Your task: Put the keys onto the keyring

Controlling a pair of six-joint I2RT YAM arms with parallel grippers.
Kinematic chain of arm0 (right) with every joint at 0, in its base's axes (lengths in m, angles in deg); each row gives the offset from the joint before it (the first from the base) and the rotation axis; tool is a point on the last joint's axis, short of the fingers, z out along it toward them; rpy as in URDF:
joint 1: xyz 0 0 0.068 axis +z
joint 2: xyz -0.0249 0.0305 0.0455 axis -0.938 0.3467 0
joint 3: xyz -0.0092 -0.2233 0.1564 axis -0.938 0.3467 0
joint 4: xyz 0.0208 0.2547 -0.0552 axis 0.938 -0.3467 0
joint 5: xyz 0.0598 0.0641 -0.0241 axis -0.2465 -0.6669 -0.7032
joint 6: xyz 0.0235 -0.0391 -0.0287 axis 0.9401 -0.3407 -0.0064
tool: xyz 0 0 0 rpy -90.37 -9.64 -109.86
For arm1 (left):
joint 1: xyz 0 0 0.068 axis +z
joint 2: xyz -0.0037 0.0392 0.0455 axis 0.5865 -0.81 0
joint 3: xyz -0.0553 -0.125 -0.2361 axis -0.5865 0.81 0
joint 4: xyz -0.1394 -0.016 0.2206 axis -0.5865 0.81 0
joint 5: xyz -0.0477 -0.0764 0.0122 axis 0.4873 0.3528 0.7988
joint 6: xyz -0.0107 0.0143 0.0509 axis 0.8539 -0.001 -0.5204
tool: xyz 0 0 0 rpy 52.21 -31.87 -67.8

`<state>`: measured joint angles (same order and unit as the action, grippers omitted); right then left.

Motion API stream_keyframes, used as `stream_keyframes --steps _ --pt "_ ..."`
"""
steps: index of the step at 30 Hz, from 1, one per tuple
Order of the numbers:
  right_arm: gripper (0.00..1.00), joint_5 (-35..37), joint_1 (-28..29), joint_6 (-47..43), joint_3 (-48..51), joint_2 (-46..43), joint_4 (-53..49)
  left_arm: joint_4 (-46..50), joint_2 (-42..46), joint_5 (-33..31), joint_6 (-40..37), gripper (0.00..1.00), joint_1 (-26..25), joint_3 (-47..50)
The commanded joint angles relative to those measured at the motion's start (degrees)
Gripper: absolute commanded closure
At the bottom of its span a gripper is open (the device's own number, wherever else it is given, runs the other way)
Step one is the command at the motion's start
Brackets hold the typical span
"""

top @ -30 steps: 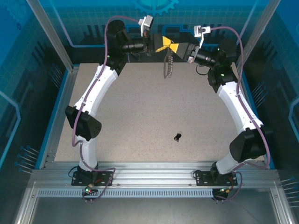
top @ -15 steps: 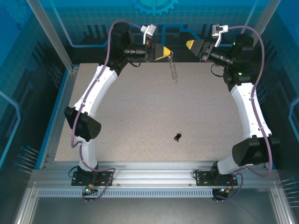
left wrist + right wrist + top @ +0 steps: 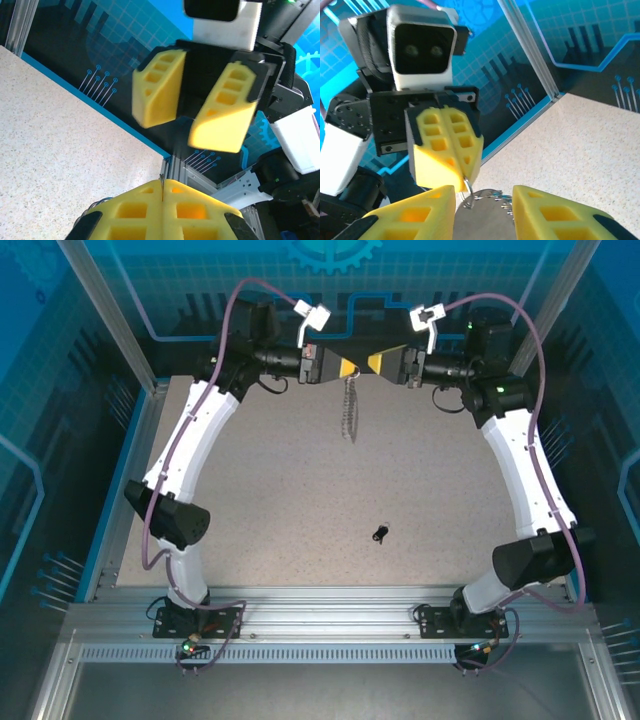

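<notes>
Keyring (image 3: 349,408) position: suspended in the air from the left gripper (image 3: 348,368), above the middle of the far edge of the bench (image 3: 250,490) and clear of its surface. The left gripper is fully closed: in the left wrist view its two yellow fingers (image 3: 140,210) meet along one seam, with a thin piece of metal pinched at the tip of that seam. In the right wrist view the same closed gripper (image 3: 457,175) clamps a small wire ring at its tip, and the silvery chain links (image 3: 490,196) of the keyring hang just below it. The right gripper (image 3: 376,363) faces the left gripper nose to nose, just beside it but not touching it. Its jaws stand wide apart and hold nothing. In the left wrist view its fingers (image 3: 157,87) are spread either side of a dark gap. In the right wrist view they sit either side of the hanging links, and contact between the two cannot be determined. Keys (image 3: 381,532) position: flat on the bench, slightly right of centre and nearer the near edge, well apart from both grippers and from the keyring. The keys show as one small dark cluster, too small for further detail.
</notes>
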<state>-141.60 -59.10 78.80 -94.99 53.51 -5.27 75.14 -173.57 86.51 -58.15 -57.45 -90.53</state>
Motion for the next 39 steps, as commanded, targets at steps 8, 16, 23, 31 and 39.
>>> stream_keyframes --steps 8,16,23,31,39 --pt "0.74 -5.34 3.24 -3.94 0.25 2.03 -2.66 2.24 2.56 0.36 -3.98 1.00 0.27 -1.41" --pt "0.86 -6.24 3.90 -3.78 0.36 3.03 -2.38 1.67 2.44 0.79 -3.50 1.00 0.19 -1.41" --pt "0.94 -6.16 3.98 -2.76 -0.46 3.67 -1.40 1.48 2.31 1.80 -3.28 1.00 -0.02 -1.05" --pt "1.00 -3.47 3.41 2.39 2.64 1.76 5.71 -4.16 2.76 0.75 3.58 0.70 -0.01 0.55" --pt "1.00 2.32 -0.73 21.29 14.60 -2.81 31.25 -27.22 8.83 -6.00 25.86 0.49 2.62 11.34"
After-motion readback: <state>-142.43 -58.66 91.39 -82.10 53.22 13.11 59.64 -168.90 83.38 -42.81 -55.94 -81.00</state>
